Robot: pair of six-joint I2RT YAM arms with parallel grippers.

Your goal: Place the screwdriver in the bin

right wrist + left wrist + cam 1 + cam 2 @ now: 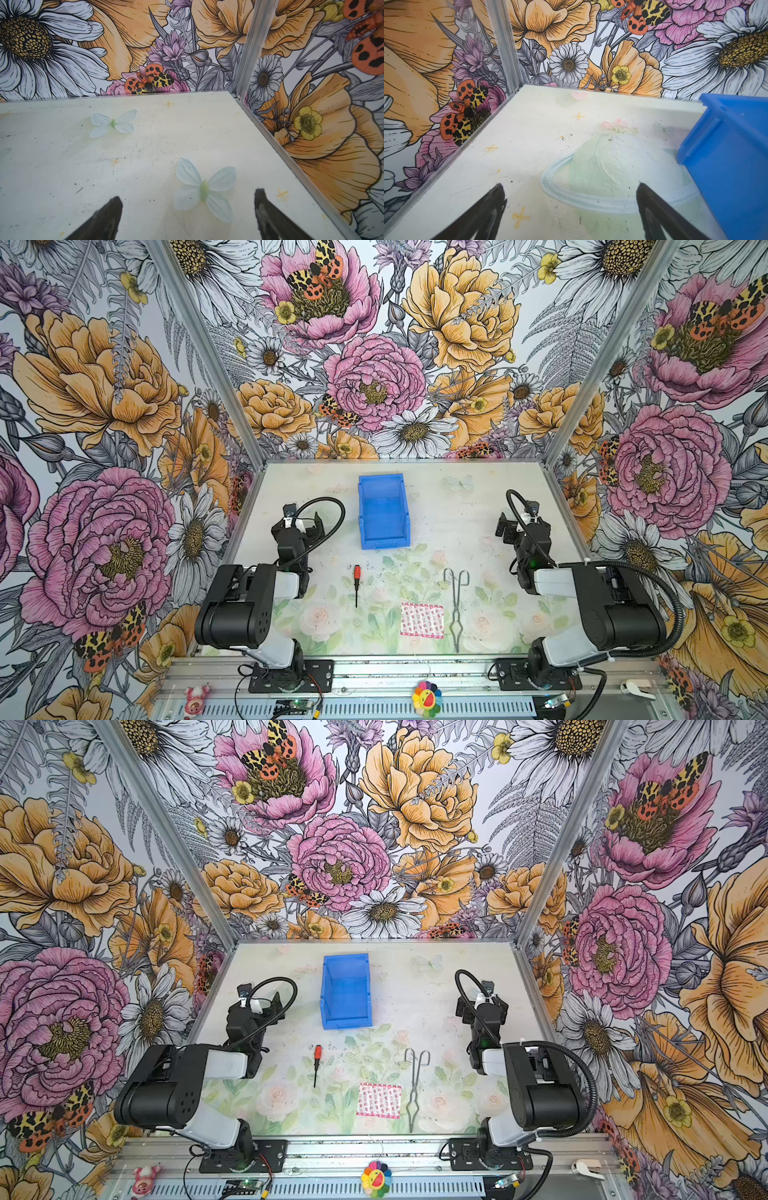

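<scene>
Screwdriver [356,580] well inside table [457,531] edges (bin [384,512] apart)

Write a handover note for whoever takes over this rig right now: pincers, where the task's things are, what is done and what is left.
Left pincer: open, empty, above the table beside the bin's outer side wall.
Right pincer: open, empty, over bare table on the far right.
Screwdriver: flat on the table, on the near side of the bin and apart from it, red handle towards the bin. Nothing touches it.
The bin is upright and empty.
Done: nothing yet.
Left: grasp the screwdriver, probably with the left pincer since it is nearer, lift it and release it in the bin. Leave the metal tongs alone.
</scene>
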